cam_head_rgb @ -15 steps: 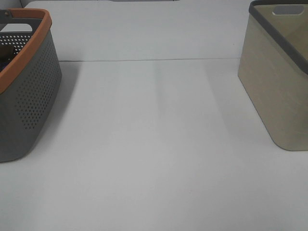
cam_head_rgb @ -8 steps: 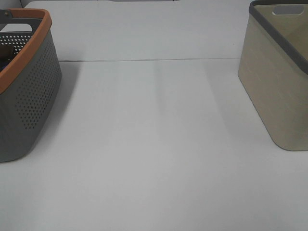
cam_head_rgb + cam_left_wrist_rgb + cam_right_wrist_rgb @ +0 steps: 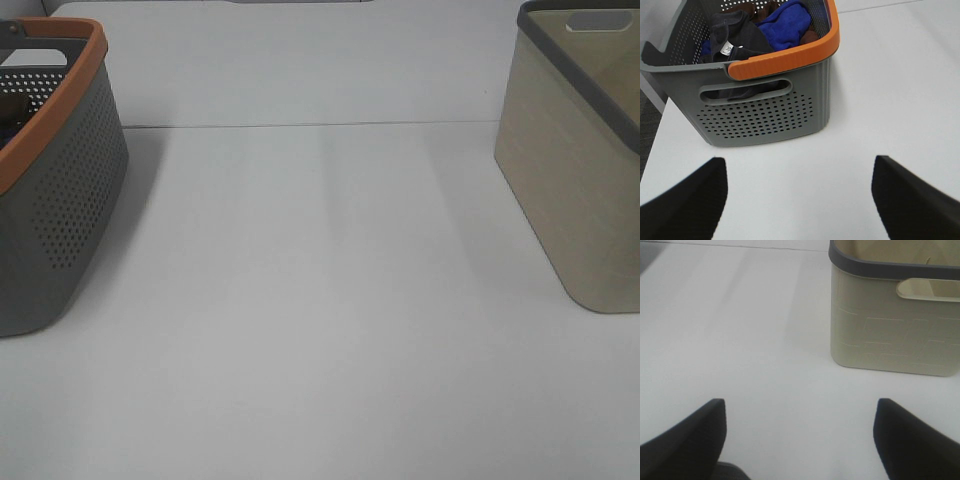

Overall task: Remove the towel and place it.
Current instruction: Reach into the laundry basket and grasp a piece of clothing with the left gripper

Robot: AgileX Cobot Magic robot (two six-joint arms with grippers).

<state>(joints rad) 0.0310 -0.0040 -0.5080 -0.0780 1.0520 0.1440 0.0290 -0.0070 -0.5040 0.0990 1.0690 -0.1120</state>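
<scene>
Nothing is changing in the high view over the last second: the grey basket point(image 3: 60, 200), the beige basket point(image 3: 580, 190) and the table point(image 3: 320, 320) are sitting exactly as they were, and no arm is showing there. So you're looking at a start, with no progress yet. The towel point(image 3: 735, 35) is lying inside the grey basket, dark with its white label showing, just behind the orange rim point(image 3: 785, 57) and touching a blue cloth point(image 3: 787, 22) deeper in. The left gripper point(image 3: 797, 167) is hovering outside the grey basket on its handle-slot side, spread wide and carrying nothing. The right gripper point(image 3: 800, 407) is sitting well apart from the grey basket, facing the beige one, also wide and empty. I'm expecting the left arm to be taking the grab; you're risking dragging the blue cloth along.
</scene>
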